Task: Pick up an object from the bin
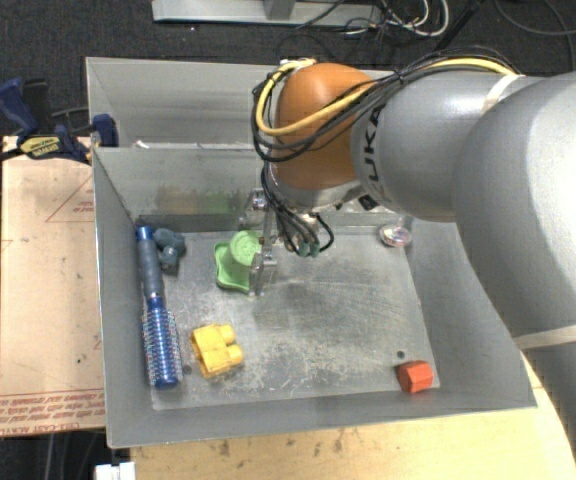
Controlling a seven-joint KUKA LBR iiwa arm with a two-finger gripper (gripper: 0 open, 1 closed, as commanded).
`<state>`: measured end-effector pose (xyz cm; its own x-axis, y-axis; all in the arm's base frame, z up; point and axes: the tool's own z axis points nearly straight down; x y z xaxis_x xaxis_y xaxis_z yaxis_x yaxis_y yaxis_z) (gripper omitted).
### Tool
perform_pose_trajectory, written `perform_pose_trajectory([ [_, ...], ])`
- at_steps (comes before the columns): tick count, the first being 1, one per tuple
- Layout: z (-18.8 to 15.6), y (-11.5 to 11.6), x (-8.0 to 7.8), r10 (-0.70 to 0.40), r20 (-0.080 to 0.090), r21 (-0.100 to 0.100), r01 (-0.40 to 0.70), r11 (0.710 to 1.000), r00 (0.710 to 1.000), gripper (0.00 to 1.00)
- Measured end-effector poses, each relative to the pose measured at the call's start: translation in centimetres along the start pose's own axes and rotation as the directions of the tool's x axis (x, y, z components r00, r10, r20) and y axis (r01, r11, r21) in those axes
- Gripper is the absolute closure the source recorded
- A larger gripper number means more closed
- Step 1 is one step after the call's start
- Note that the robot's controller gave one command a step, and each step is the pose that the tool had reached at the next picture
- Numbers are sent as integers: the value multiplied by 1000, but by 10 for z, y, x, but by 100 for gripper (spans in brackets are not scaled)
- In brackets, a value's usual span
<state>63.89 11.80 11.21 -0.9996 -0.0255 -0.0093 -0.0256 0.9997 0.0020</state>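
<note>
My gripper (261,268) hangs low in the back middle of the bin, under the orange wrist cover. A light green plastic piece (233,265) lies on the bin floor right against the gripper's left side, and it looks to be touching it. A yellow toy block (215,350) sits nearer the front, left of and below the gripper.
A blue hairbrush (156,318) lies along the left wall, with a small grey-blue piece (171,248) by its handle. An orange cube (416,376) rests in the front right corner. A small shiny round thing (396,234) sits at the back right. The arm covers the bin's right side.
</note>
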Motion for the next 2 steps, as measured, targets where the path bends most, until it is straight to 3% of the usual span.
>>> perform_pose_trajectory([
  [1, 1, 0, 0, 0, -1, -1, 0, 1000, 1000, 100],
  [2, -102, 10, 13, -224, 1, -1, 224, 975, 975, 100],
])
